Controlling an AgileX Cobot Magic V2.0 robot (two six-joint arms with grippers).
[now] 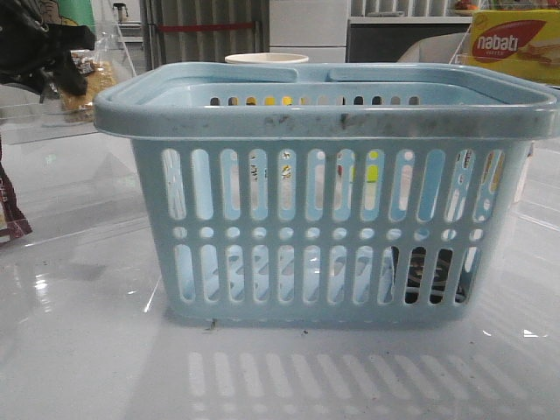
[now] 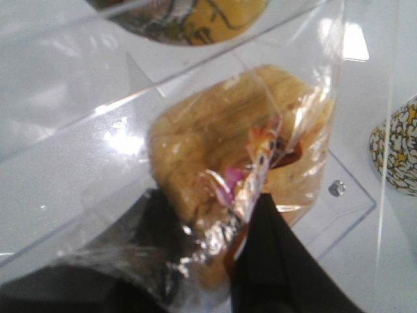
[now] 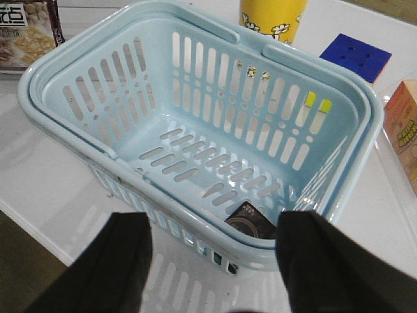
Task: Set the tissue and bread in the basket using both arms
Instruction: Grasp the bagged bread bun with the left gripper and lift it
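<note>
The light blue basket (image 1: 324, 188) fills the middle of the front view; it also shows in the right wrist view (image 3: 195, 85). The dark tissue packet (image 3: 251, 222) lies on the basket floor in a near corner, and shows dark through the slots (image 1: 429, 276). My right gripper (image 3: 215, 267) is open and empty, above the table just outside the basket's rim near that corner. My left gripper (image 2: 221, 261) is shut on the clear bag of the golden bread (image 2: 221, 150). In the front view the bread (image 1: 87, 83) hangs at the far left, beyond the basket.
A yellow popcorn cup (image 3: 270, 19), a blue cube (image 3: 355, 55) and an orange box (image 3: 404, 130) stand behind and beside the basket. A brown-and-white wrapper (image 3: 26, 32) lies at its other side. A nabati box (image 1: 516, 44) is at the back right.
</note>
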